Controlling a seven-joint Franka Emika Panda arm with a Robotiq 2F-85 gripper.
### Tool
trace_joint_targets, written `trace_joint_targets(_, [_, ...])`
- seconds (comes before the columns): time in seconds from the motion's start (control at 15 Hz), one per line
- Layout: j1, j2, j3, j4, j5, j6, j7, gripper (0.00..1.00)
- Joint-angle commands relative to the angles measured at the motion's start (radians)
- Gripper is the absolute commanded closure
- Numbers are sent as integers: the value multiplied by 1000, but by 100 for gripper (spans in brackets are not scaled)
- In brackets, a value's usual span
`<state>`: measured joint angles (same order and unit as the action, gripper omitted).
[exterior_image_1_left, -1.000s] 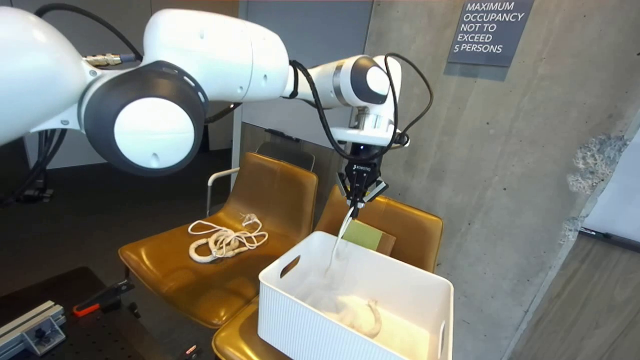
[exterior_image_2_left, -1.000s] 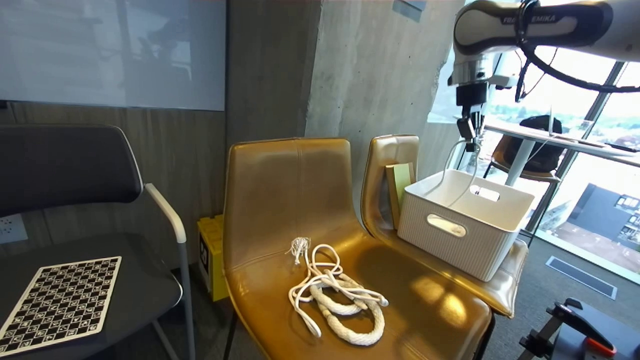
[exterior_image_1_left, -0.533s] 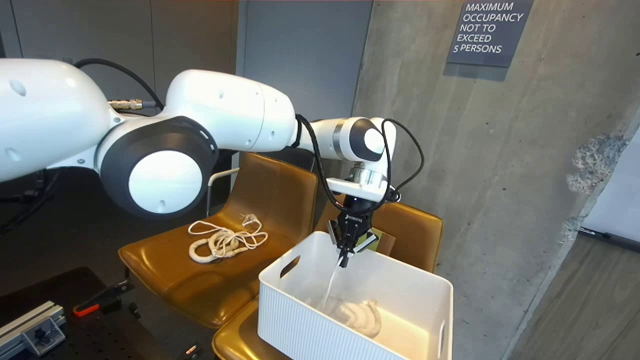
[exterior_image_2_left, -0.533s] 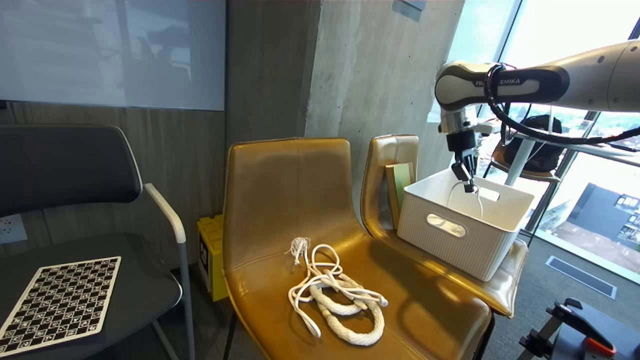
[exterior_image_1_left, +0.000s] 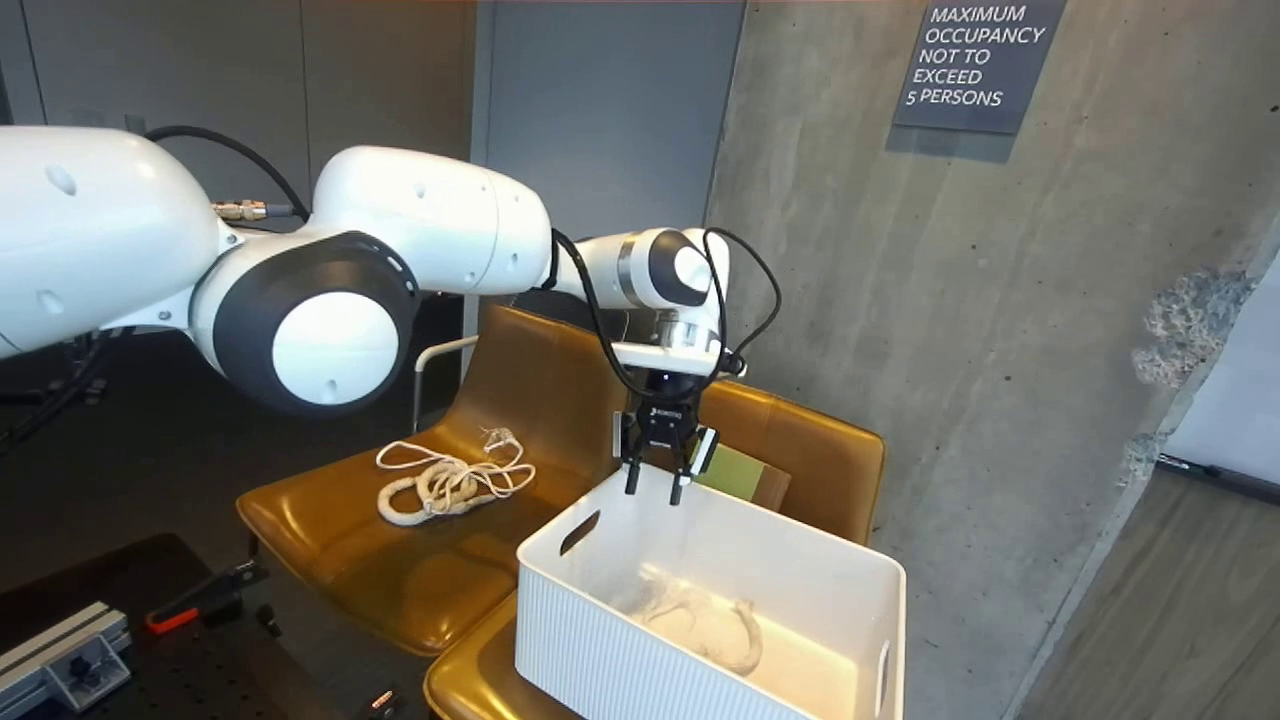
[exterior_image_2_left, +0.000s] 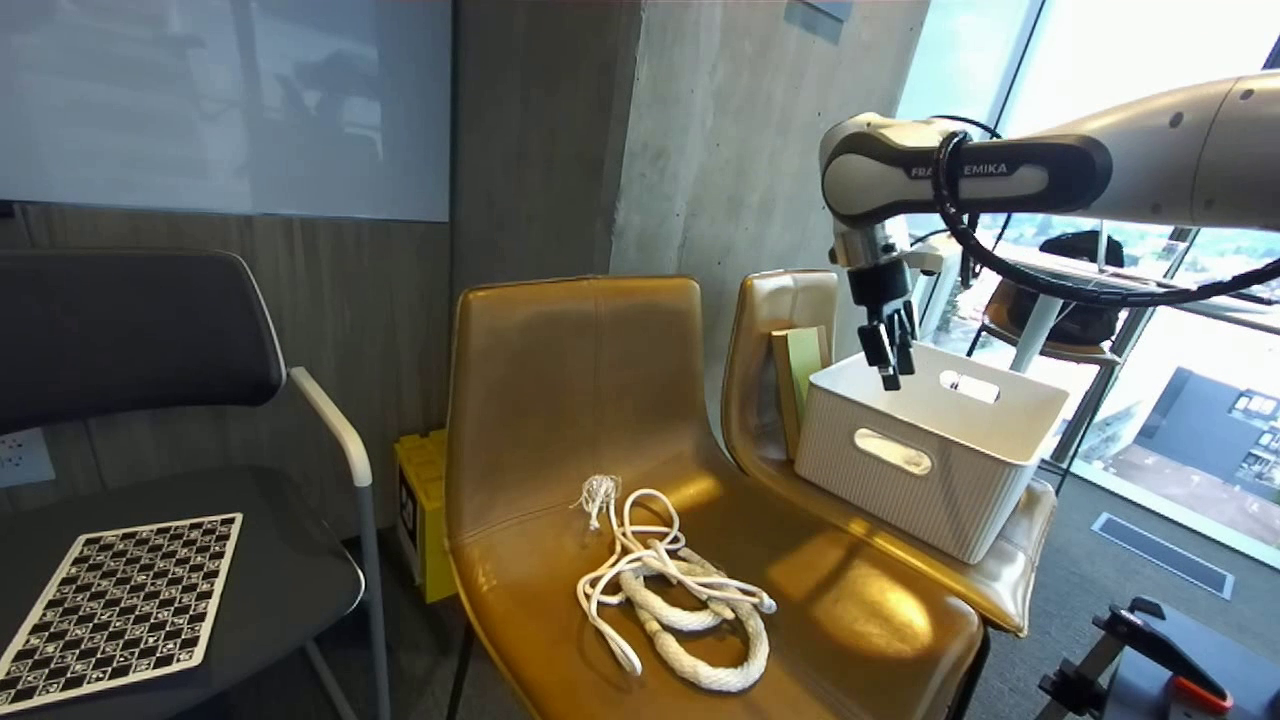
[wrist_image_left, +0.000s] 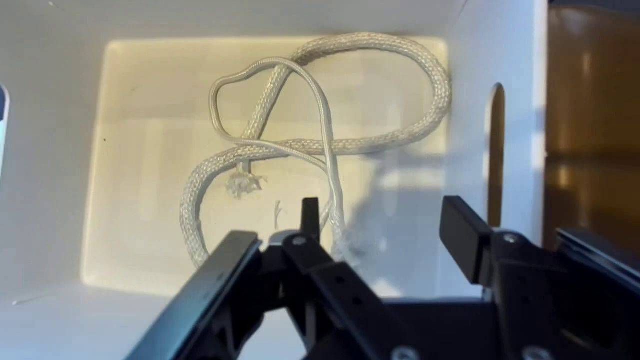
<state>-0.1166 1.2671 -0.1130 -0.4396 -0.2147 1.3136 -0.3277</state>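
the black pincer (exterior_image_1_left: 654, 490) has a wide gap, with nothing in it. under it, a ribbed white box (exterior_image_1_left: 620, 640) holds a bumpy, woven rope (wrist_image_left: 300, 146) in loops. farther from it, another rope (exterior_image_1_left: 450, 487) curls on a shiny brown chair (exterior_image_1_left: 400, 592).

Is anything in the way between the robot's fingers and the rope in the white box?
Nothing that I can see. The open fingers are over the box, whose top is uncovered, and the rope lies on its bottom. In the wrist view, the fingers hide part of the rope.
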Motion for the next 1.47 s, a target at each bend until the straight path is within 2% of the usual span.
trace_joint_targets(0.0, [116, -57, -14, -5, -46, 20, -16, 6])
trace_joint_targets(0.07, [148, -76, -10, -8, -51, 7, -14, 0])
trace_joint_targets(0.27, [243, -128, -1, -11, -63, -9, -36, 0])
trace_joint_targets(0.47, [318, -162, 45, -13, -29, 5, -65, 0])
trace_joint_targets(0.67, [403, -204, 72, -46, -29, -100, -116, 0])
trace_joint_targets(0.8, [471, -205, 64, -63, -63, -174, -129, 0])
trace_joint_targets(0.87, [505, -190, 45, -63, -106, -160, -152, 0])
trace_joint_targets(1.0, [554, -119, 13, 40, -191, -200, -188, 0])
trace_joint_targets(1.07, [522, -119, 49, 54, -139, -194, -144, 0])
trace_joint_targets(1.27, [563, -162, 28, -51, -175, -157, -139, 0])
trace_joint_targets(1.4, [559, -158, 23, -45, -176, -159, -146, 0])
